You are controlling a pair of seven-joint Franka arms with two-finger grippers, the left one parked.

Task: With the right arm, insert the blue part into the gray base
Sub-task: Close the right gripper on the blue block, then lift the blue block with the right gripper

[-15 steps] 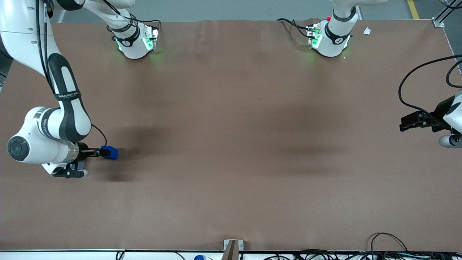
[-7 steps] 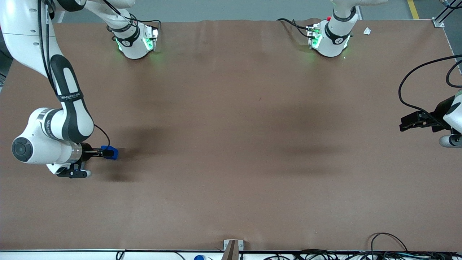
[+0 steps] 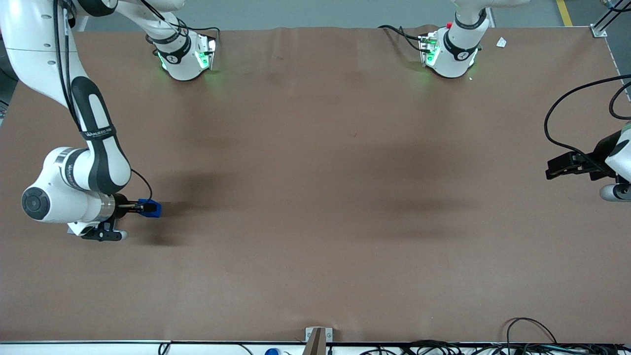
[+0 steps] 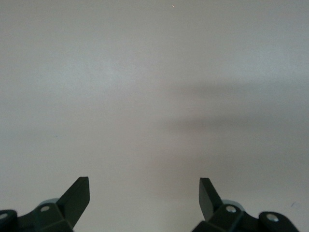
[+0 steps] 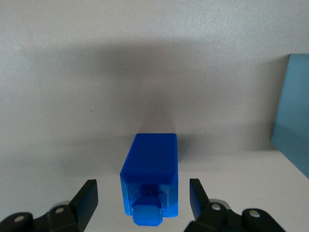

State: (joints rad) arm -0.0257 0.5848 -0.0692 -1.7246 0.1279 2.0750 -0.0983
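Observation:
The blue part (image 3: 152, 209) lies on the brown table toward the working arm's end, with its raised stub (image 5: 147, 215) pointing at the wrist. My right arm's gripper (image 3: 142, 208) is low over the table and open. The blue part (image 5: 150, 169) sits between the two black fingers (image 5: 87, 200), with a gap showing on each side. Nothing is gripped. The gray base is partly in view at the right edge of the right wrist view.
Both arm bases (image 3: 185, 56) stand at the table's edge farthest from the front camera. The parked arm's gripper (image 3: 572, 165) hangs at its end of the table. The gray base borders the right wrist view. Cables (image 3: 532, 340) run along the near edge.
The right arm's wrist has slid toward the blue part, bringing the open fingers farther around it. The blue part has stayed in place.

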